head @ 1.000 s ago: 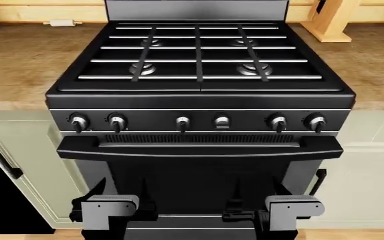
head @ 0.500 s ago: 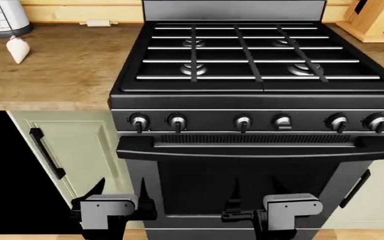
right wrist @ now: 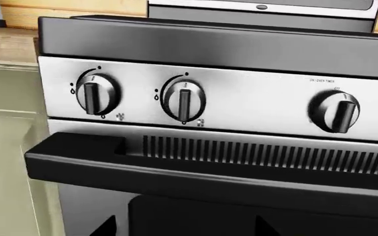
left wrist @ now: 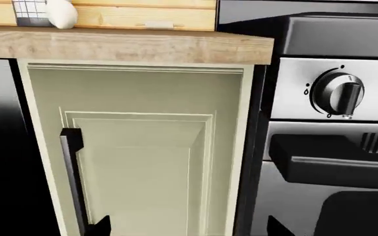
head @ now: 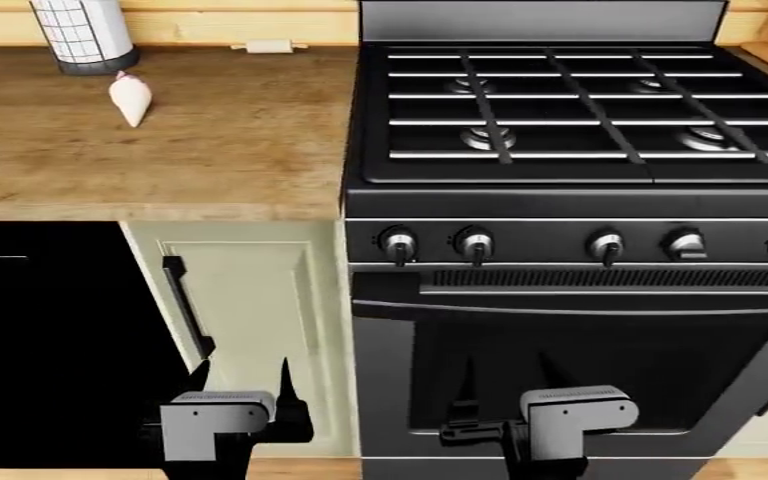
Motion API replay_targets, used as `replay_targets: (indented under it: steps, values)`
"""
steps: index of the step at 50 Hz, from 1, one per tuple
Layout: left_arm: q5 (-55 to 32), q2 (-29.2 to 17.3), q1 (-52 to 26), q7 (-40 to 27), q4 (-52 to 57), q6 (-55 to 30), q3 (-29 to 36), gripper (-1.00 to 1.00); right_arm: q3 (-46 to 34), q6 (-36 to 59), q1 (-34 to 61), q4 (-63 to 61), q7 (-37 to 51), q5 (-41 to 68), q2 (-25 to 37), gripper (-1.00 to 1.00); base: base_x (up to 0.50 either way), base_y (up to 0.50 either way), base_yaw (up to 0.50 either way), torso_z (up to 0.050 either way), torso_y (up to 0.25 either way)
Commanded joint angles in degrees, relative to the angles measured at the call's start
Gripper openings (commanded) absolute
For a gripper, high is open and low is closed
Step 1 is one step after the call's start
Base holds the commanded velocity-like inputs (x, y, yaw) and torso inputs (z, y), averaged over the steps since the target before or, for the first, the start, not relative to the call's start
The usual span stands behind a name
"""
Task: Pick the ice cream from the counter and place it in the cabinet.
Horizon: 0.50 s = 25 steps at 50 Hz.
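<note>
The ice cream [head: 128,100], a small cream cone with a pink tip, lies on the brown wood counter [head: 224,150] at the far left, just in front of a white gridded cylinder [head: 80,35]. The left wrist view catches the ice cream [left wrist: 61,13] at the counter's back. Below the counter is a pale green cabinet door [head: 257,320], shut, with a black handle [head: 187,305]. My left gripper [head: 241,385] hangs low in front of that door, open and empty. My right gripper [head: 507,388] is open and empty before the oven door.
A black stove [head: 571,110] with grates and a row of knobs [head: 472,243] fills the right side, its oven handle [right wrist: 175,167] jutting out. A small rolling pin [head: 267,46] lies by the plank wall. A black area [head: 51,340] lies left of the cabinet door.
The view has swung left: the stove slid right, and the counter, ice cream and cabinet door came further into sight. Both grippers keep their low, open pose.
</note>
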Motion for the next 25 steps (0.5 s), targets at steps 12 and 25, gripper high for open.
replay_targets:
  steps: [12,25]
  values:
    - [-0.85,-1.23,-0.4,-1.15,-0.08,-0.03,1.2,1.0,-1.71,0.65,0.83,0.1,0.99,0.45,0.91,1.0,0.0,0.5,0.0,0.0,0.0]
    - [-1.8,-1.87,0.06,-1.86,0.49,0.31,1.11,1.0,-2.25,0.18,0.99,0.48,1.61,0.96,1.24,1.0,0.0,0.5,0.0,0.0,0.0]
